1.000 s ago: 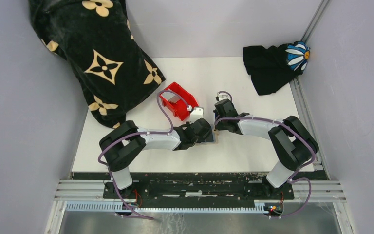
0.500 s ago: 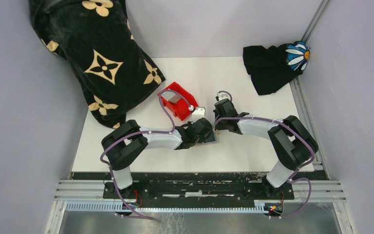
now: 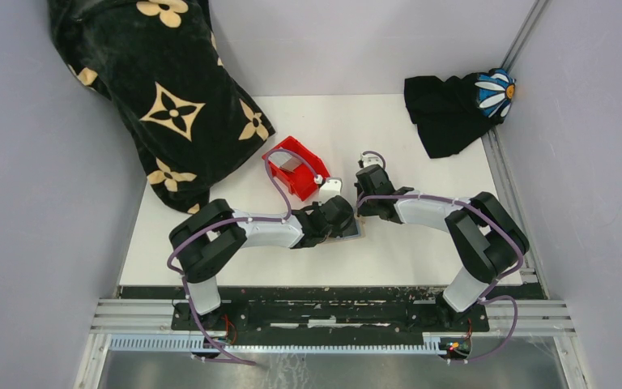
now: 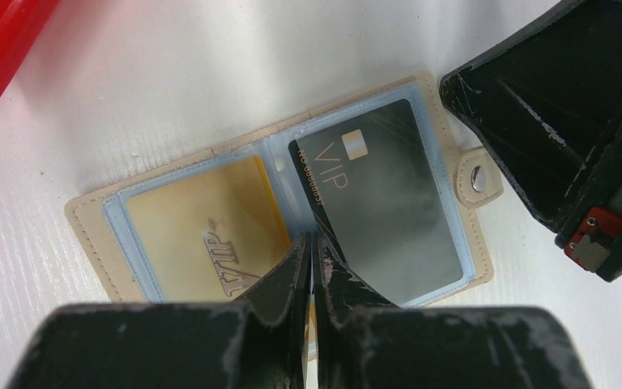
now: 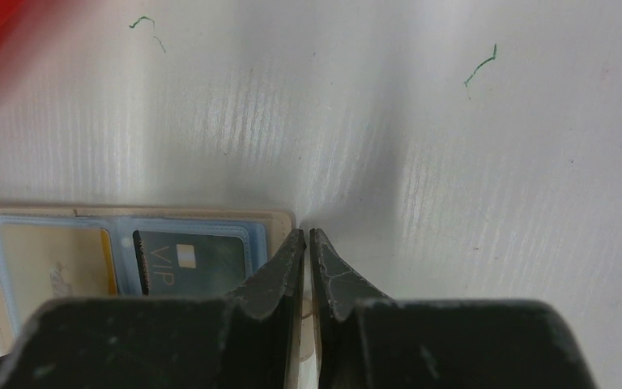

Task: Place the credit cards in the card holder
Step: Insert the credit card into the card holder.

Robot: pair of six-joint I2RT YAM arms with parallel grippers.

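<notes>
1. Left pincer point(image 4: 309, 243) comes in at lower centre of its wrist view, fingers pressed together, tips over the middle fold of the card holder point(image 4: 87, 223).
2. The holder lies open and flat on the white counter point(image 3: 421, 243), with a gold card point(image 4: 202, 235) in the left pocket and a dark grey card point(image 4: 381, 203) in the right.
3. Right pincer point(image 5: 308, 237) has its fingers all but together, nothing visible between the tips. It sits at the holder's upper right corner, beside the snap tab point(image 4: 476, 178).
4. Red bin point(image 3: 294, 166) sits just beyond, up and left.
5. Flower-print cloth point(image 3: 154, 89) is at far upper left.
</notes>
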